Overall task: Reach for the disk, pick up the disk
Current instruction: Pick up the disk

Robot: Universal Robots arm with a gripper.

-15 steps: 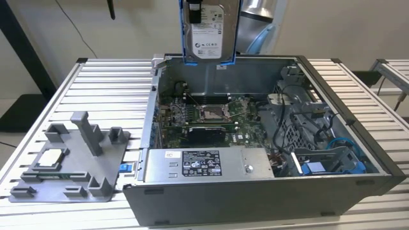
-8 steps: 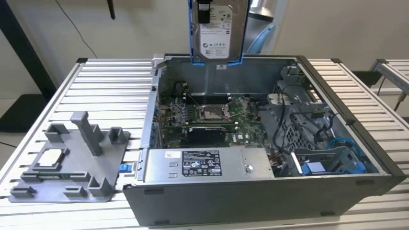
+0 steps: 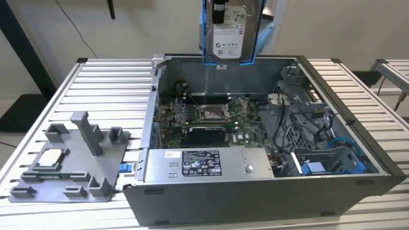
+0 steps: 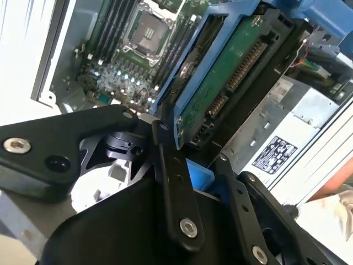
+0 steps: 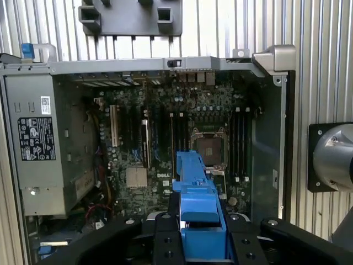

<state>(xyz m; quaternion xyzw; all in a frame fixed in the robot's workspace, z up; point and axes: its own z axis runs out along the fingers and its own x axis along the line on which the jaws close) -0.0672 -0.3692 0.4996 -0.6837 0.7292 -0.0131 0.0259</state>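
— Slatted metal table, exterior view: what sits on it?
— An open computer case, near the table's front edge. The hard drive hangs upright above the case's back wall, clear of it.
— Second wrist view?
— The gripper has its black fingers closed on the drive's blue rail, with the green circuit board exposed.
— First wrist view?
— The rail is pinched between the jaws, above the motherboard. Gripping plastic likely spares the electronics.
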